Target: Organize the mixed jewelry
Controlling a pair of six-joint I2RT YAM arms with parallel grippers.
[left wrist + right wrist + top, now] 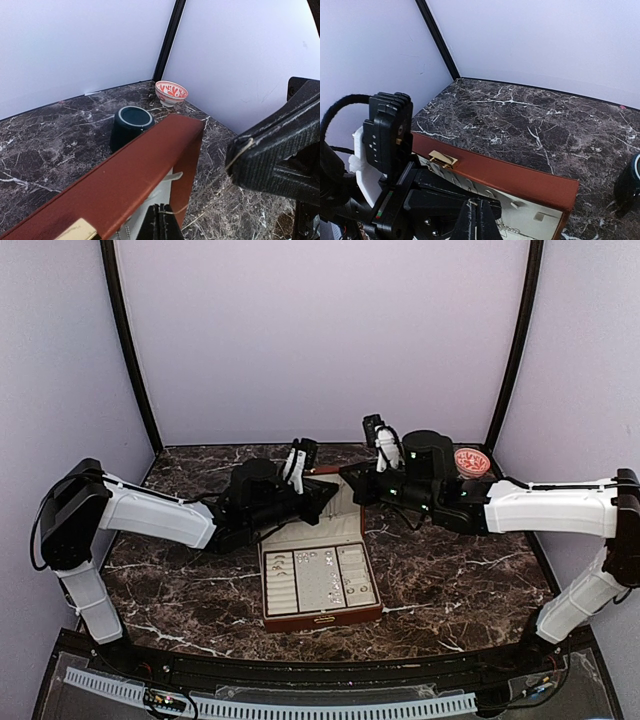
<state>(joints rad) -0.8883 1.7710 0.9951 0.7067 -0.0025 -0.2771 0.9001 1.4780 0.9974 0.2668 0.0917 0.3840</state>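
Silvery jewelry pieces lie in the cream-lined compartments of the open reddish-brown box, lower centre of the overhead frame. My left gripper and right gripper are both closed, a thin silvery chain strung between them beside the raised lid.

Our right gripper, fingers pressed together, hangs before the box lid; the mug stands right of it.

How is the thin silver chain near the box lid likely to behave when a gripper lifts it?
Probably floppy: the thin chain hangs as a hair-thin strand between the left gripper and right gripper. It looks very light, and seems likely to snag on the box lid edge beside it.
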